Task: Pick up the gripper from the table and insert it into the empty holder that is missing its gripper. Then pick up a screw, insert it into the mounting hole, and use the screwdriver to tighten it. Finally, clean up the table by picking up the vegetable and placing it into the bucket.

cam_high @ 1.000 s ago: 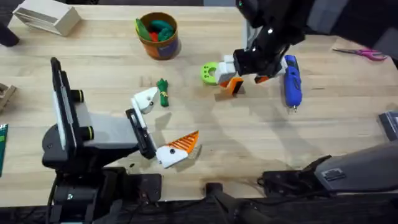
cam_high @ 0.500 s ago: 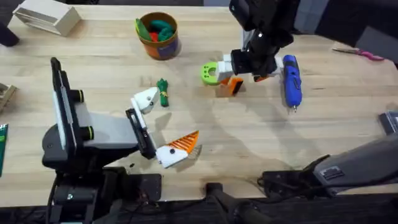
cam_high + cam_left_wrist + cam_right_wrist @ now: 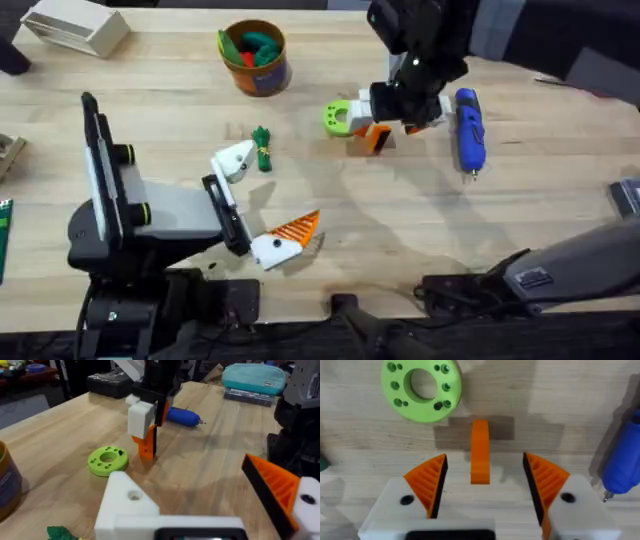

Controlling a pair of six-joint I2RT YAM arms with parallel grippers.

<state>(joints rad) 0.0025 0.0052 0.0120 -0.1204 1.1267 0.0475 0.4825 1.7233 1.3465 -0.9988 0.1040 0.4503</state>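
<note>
Fingers spread and holding nothing, the right gripper (image 3: 482,487) is hovering directly above the gripper (image 3: 480,451), which is lying on the table (image 3: 400,230) beside a green ring (image 3: 421,389), its long axis running between the pads; the left gripper (image 3: 262,205) is sitting well apart.

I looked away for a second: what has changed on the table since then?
The right gripper shifted slightly to the left, over the gripper, fingers open astride it, nothing grasped. The left gripper, screwdriver, vegetable and bucket stayed put.
</note>
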